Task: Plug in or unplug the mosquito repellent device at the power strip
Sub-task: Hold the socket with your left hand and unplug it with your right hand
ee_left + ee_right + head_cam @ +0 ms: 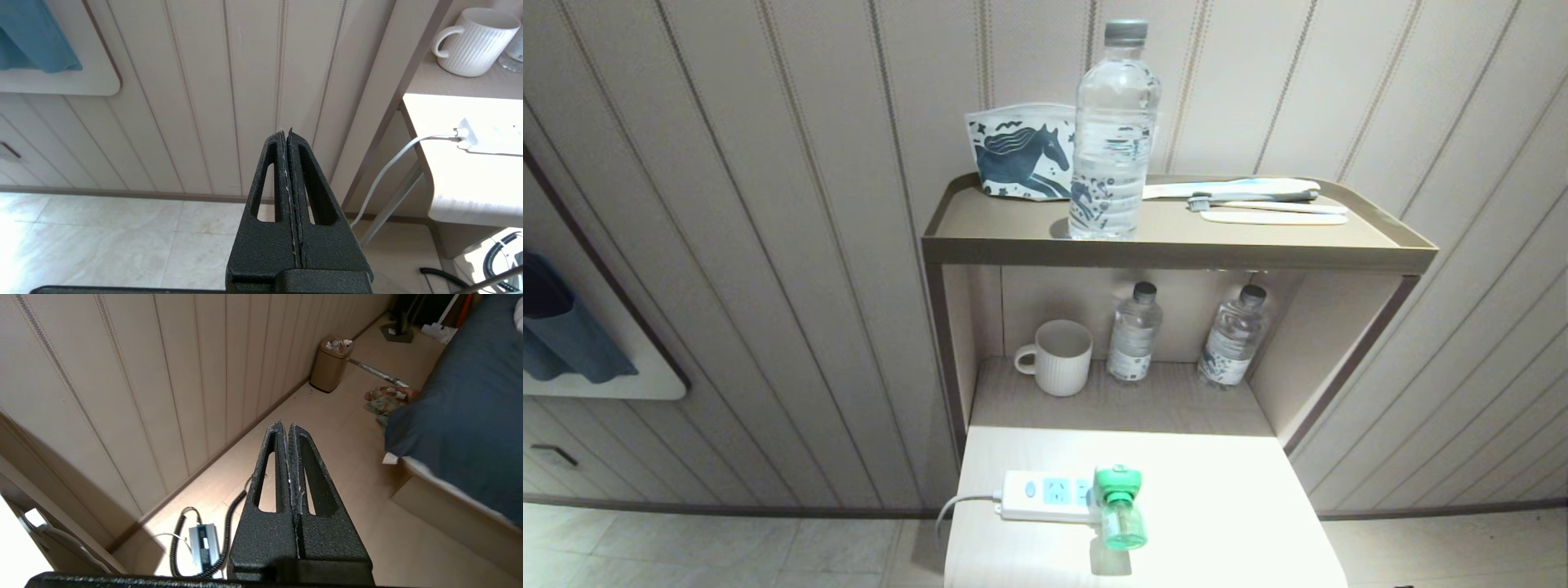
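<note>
- From my head, neither arm shows.
- My left gripper (286,132) is pressed closed, empty, beside the table's edge.
- My right gripper (286,425) is likewise closed on nothing, over the floor.
- The mosquito repellent device (1120,506) sits plugged into the power strip (1045,495), hiding its last socket.

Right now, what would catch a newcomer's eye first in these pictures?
The bright green mosquito repellent device plugged into the white power strip on the low table. Above it, a tall water bottle stands on the top shelf beside a horse-print pouch. Neither gripper is near them.
</note>
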Robot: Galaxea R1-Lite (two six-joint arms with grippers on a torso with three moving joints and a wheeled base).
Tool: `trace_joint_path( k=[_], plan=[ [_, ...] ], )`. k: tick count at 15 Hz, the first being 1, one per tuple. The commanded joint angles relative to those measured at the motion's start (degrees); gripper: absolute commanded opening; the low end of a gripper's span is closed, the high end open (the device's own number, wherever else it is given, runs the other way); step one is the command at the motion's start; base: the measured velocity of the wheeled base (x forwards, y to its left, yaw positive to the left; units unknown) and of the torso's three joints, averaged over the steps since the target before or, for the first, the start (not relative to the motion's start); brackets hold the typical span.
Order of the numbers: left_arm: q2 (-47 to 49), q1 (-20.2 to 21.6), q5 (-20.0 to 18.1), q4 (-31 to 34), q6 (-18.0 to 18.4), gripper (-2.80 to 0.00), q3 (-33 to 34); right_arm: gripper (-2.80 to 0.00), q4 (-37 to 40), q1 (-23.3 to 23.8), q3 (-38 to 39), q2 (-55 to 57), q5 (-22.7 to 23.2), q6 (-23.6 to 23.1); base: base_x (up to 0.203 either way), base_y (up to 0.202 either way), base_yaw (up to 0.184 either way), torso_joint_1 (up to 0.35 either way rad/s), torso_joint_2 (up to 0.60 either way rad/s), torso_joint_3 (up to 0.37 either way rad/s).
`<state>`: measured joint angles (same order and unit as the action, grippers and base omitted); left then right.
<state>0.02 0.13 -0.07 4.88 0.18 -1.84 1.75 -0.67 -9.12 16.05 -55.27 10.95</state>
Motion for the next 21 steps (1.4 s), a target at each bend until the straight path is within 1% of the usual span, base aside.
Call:
trace_joint_path(
  k=[1,2,4,5,6,7,9,10,12,21],
  plan=[
    [-0.02,0.04,0.0,0.03,-0.01,-2.8,0.0,-2.8,-3.61,0.78,4.98,-9.11,2.09,-1.63,0.0,0.0,0.0,0.0,0.0,0.0],
    [-0.02,0.09,0.03,-0.05,-0.01,-2.8,0.0,-2.8,-4.21,0.64,5.66,-13.25,5.65,-3.76,0.0,0.0,0.0,0.0,0.0,0.0],
    [-0.02,0.05,0.05,-0.05,-0.01,-2.8,0.0,-2.8,-4.41,0.43,6.45,-16.05,15.89,-7.52,0.0,0.0,0.0,0.0,0.0,0.0],
    [-0.02,0.04,0.07,-0.05,-0.01,-2.8,0.0,-2.8,-4.07,0.42,6.46,-16.05,23.24,-9.89,0.0,0.0,0.0,0.0,0.0,0.0],
    [-0.02,0.04,0.07,-0.13,-0.01,-2.8,0.0,-2.8,-3.76,0.39,6.48,-16.05,31.86,-11.97,0.0,0.0,0.0,0.0,0.0,0.0],
    [-0.02,0.04,-0.01,-0.13,-0.01,-2.8,0.0,-2.8,-3.54,0.39,6.65,-16.05,38.28,-13.6,0.0,0.0,0.0,0.0,0.0,0.0],
    [-0.02,0.04,-0.01,-0.22,-0.01,-2.8,0.08,-2.8,-2.94,0.4,8.12,-16.05,52.89,-13.54,0.0,0.0,0.0,0.0,0.0,0.0],
    [-0.02,0.04,-0.01,-0.22,-0.01,-2.8,0.08,-2.8,-1.51,0.41,8.82,-16.05,55.71,-12.82,0.0,0.0,0.0,0.0,0.0,0.0],
    [-0.02,0.04,-0.01,-0.31,-0.01,-2.8,0.08,-2.8,-1.72,0.41,9.12,-16.05,54.76,-9.57,0.0,0.0,0.0,0.0,0.0,0.0],
    [-0.02,0.04,-0.01,-0.31,-0.01,-2.8,0.08,-2.8,-1.57,0.41,9.12,-16.05,54.66,-9.55,0.0,0.0,0.0,0.0,0.0,0.0]
  ],
)
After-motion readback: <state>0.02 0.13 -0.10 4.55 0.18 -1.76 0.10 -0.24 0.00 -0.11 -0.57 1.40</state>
